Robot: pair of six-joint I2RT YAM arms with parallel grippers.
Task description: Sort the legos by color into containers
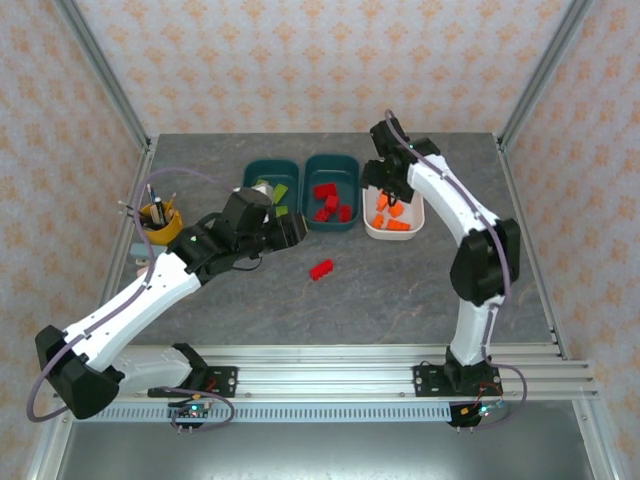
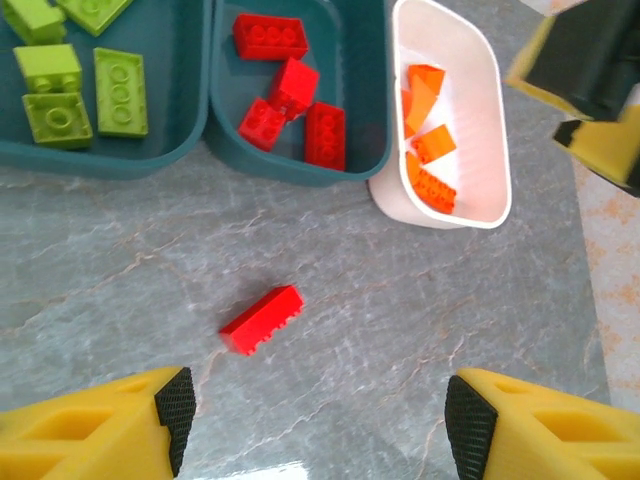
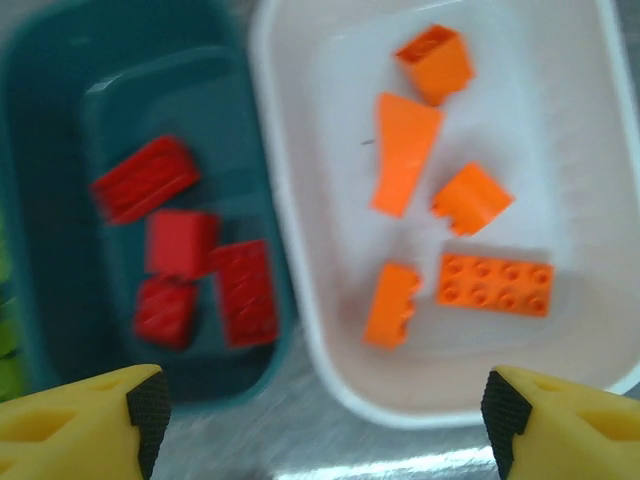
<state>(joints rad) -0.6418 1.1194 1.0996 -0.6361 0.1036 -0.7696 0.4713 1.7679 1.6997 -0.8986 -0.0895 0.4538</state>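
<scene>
While one red brick [image 2: 262, 319] lies loose on the table [image 2: 450, 300] | left gripper [image 2: 318, 420] apart, empty, above it; right gripper [image 3: 320, 420] apart over white tray [image 3: 540, 120] | risk: angled brick may twist away as jaws close

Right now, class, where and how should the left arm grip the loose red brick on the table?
Pinch the red brick across its long sides, coming straight down. It lies alone, diagonal on the table, so the left gripper would likely need turning to square its jaws.
</scene>
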